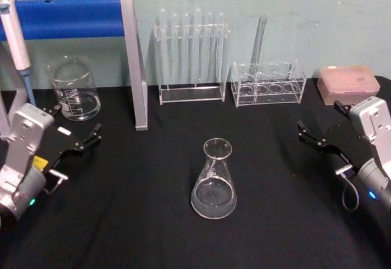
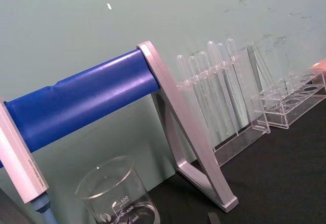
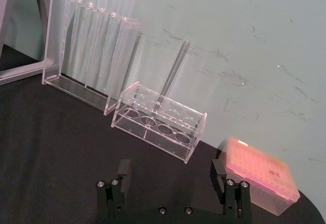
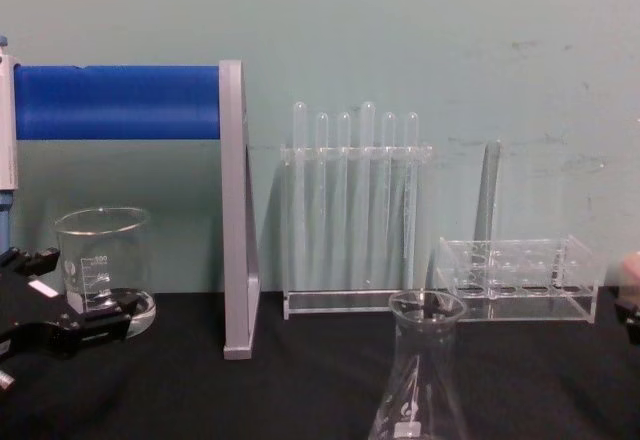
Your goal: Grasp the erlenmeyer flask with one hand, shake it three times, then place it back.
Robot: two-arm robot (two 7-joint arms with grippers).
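On the black bench [image 1: 153, 232] the erlenmeyer flask [image 1: 214, 180] stood upright at the near centre, well apart from both my arms. My left gripper [image 1: 73, 125] hung spread open at the left, near the beaker [image 1: 75, 88], and my right gripper [image 1: 319, 121] waited likewise open at the right. I judged the flask light, rigid, slick, breakable glass; its narrow neck [image 1: 217, 159] under the flared rim looked the best hold, taken gently yet firmly enough for shaking.
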